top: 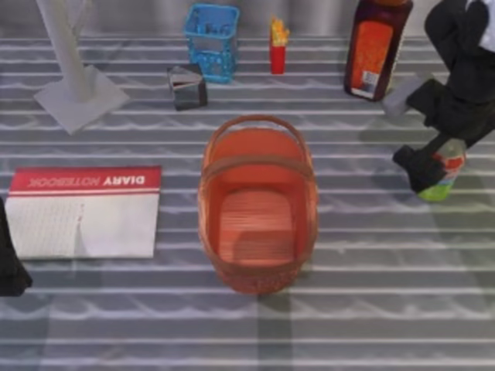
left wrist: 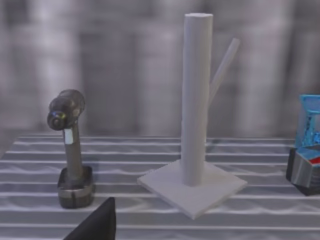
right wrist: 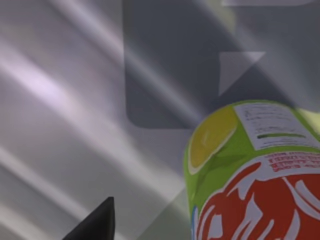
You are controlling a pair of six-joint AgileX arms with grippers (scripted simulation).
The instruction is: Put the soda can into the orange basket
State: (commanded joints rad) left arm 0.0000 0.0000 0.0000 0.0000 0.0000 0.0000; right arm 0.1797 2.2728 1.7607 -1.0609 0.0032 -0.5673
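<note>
The soda can [top: 446,171], red and white with a lime-green lower band, stands at the table's right side. My right gripper [top: 431,170] is down at the can and open: one black finger [top: 412,165] shows on the can's left, apart from it. In the right wrist view the can [right wrist: 255,185] fills one side, a gap separates it from the one visible fingertip [right wrist: 100,222], and the other finger is hidden. The large oval orange basket [top: 207,202] with its arched handle sits mid-table, left of the can. My left gripper [top: 9,270] is parked open at the left edge.
A tall dark bottle with an orange label [top: 376,48] stands behind the can. A small blue crate basket [top: 212,39], a red fries box [top: 278,48], a dark cube [top: 187,86], a grey stand [top: 77,85] and a notebook [top: 85,210] lie around. A drill [left wrist: 71,155] is in the left wrist view.
</note>
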